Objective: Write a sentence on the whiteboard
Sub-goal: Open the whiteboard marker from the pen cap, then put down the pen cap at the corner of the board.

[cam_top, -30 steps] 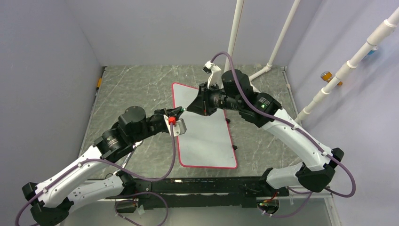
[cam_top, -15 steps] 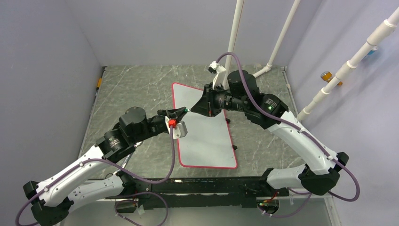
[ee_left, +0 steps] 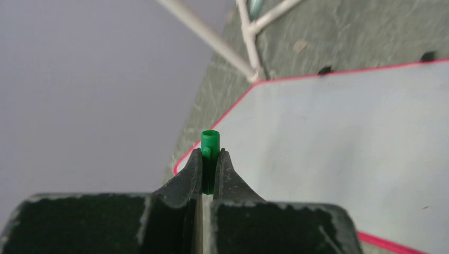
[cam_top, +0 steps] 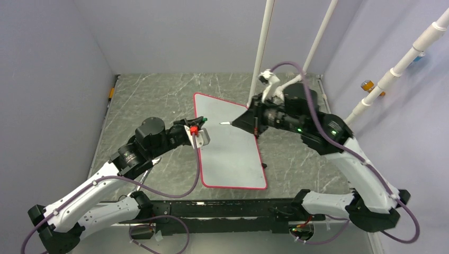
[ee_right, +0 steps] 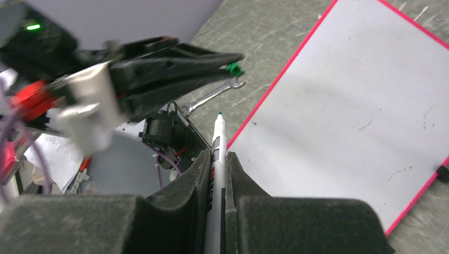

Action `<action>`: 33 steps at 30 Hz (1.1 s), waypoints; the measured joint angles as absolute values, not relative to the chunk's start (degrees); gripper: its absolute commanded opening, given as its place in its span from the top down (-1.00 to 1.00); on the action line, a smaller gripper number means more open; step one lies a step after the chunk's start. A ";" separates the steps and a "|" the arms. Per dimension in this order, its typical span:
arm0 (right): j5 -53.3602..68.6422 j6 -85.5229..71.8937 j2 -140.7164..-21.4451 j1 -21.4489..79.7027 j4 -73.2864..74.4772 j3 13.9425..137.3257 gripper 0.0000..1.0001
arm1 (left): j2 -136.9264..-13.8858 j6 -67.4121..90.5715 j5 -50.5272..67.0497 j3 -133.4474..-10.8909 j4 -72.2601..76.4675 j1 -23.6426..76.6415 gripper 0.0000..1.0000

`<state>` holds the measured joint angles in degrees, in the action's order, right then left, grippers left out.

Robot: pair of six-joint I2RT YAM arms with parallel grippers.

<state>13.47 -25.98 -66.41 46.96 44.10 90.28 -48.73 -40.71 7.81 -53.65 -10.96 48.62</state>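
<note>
left jaws pinch a green marker cap (ee_left: 210,143); right jaws pinch a white marker (ee_right: 217,153), tip bared, pointing at the cap but apart from it. both hover above the red-rimmed whiteboard (cam_top: 233,159), lying flat on the grey surface (cam_top: 153,95) between the arms.

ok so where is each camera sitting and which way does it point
Top external: above and behind the bases, looking down on the table and whiteboard; left arm and right arm show.
Left wrist: on the left arm, looking along the left gripper, shut on a green cap, across the whiteboard.
Right wrist: on the right arm, looking along the right gripper, shut on the marker, toward the left gripper.
Shared: all three see the whiteboard and the green cap.
</note>
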 measured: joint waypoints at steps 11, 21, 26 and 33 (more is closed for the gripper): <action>13.37 -26.11 -57.25 46.59 47.22 91.57 1.00 | -49.28 -38.30 1.50 -52.93 -14.39 44.27 1.00; 9.98 -26.22 -55.48 46.59 46.52 86.32 1.00 | -49.21 -26.59 -10.94 -54.48 -17.47 43.62 1.00; 8.93 -26.59 -54.48 46.59 45.36 84.29 1.00 | -46.98 -12.71 -20.01 -54.63 -22.00 43.57 1.00; 8.82 -27.46 -52.95 46.59 43.42 81.14 1.00 | -33.95 10.85 -29.80 -42.48 -26.13 42.76 1.00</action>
<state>8.82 -27.46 -52.95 46.59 43.42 81.14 -33.95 10.85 -29.80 -42.48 -26.13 42.76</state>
